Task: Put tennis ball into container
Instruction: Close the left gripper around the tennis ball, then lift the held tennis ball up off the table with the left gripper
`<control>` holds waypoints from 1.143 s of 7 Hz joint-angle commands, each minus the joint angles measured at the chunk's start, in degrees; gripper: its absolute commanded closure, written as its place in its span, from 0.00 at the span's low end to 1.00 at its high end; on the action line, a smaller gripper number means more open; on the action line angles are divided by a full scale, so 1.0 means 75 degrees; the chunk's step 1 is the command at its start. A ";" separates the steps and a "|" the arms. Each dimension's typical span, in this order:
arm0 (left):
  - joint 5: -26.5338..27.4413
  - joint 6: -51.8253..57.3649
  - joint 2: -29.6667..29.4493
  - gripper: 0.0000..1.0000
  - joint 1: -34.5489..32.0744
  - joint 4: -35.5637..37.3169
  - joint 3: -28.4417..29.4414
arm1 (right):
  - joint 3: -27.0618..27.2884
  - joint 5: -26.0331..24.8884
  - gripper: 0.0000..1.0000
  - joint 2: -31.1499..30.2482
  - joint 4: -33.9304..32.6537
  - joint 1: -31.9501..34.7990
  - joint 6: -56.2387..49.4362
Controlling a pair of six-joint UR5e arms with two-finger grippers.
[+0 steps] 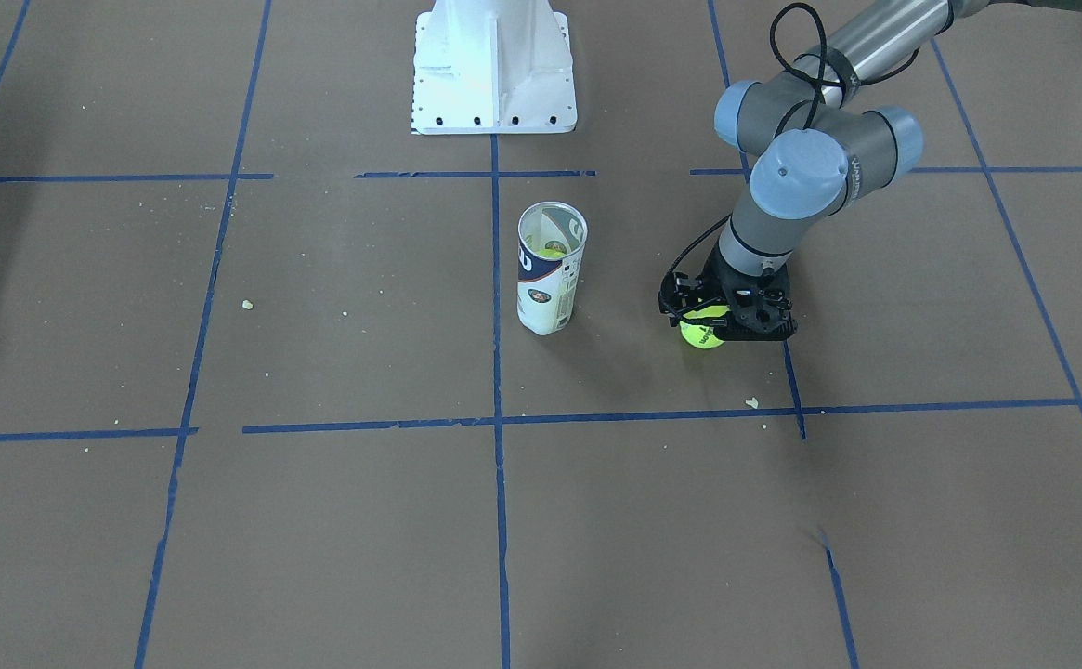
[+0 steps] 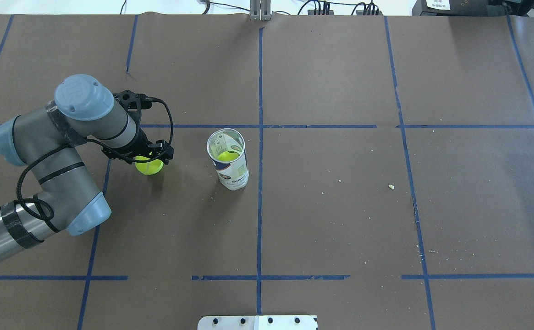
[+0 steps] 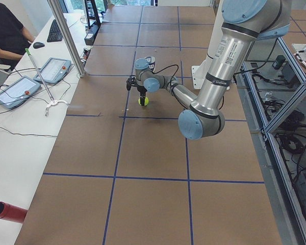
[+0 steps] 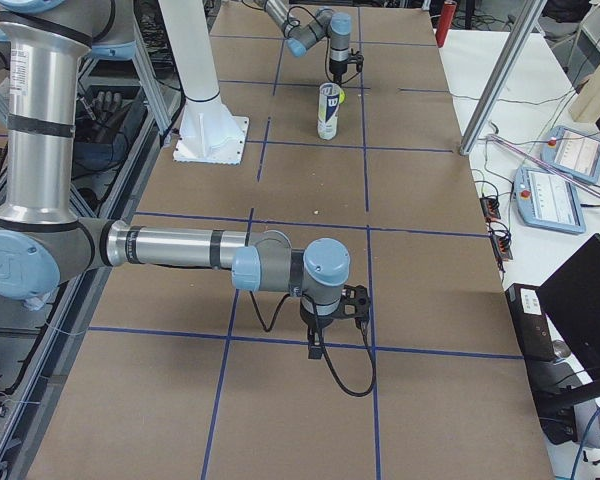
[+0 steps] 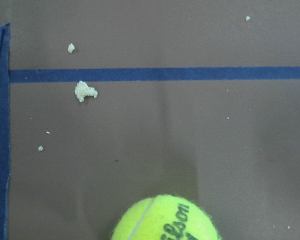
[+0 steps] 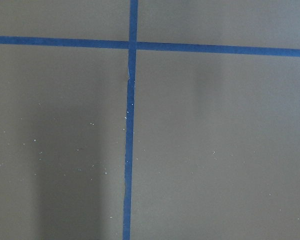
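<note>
1. The left pincer [image 1: 710,325] is black; the arm [image 1: 801,177] above it is grey with pale blue caps.
2. The tennis ball [image 1: 703,336] under the pincer is bright yellow-green with black lettering.
3. The container [image 1: 550,279] beside the pincer is clear and silvery-rimmed, with a white and dark navy label.
4. The second ball [image 2: 228,156] inside it is yellow-green too.
5. The table [image 1: 318,307] around the pincer is brown, gridded with blue tape [image 1: 497,372].
</note>
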 commanded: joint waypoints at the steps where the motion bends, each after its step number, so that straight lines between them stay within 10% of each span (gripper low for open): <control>1: 0.0000 -0.0058 0.0000 0.17 0.0002 -0.0002 0.0031 | 0.0000 0.0000 0.00 0.0000 0.0000 0.0000 0.0000; 4: 0.0000 -0.0105 -0.0011 0.81 -0.0009 0.0010 -0.0143 | 0.0000 0.0000 0.00 0.0000 0.0000 0.0000 0.0000; 8: 0.0000 0.0569 -0.0326 0.96 -0.0931 0.2919 -0.2237 | 0.0000 0.0000 0.00 0.0000 0.0000 0.0000 0.0000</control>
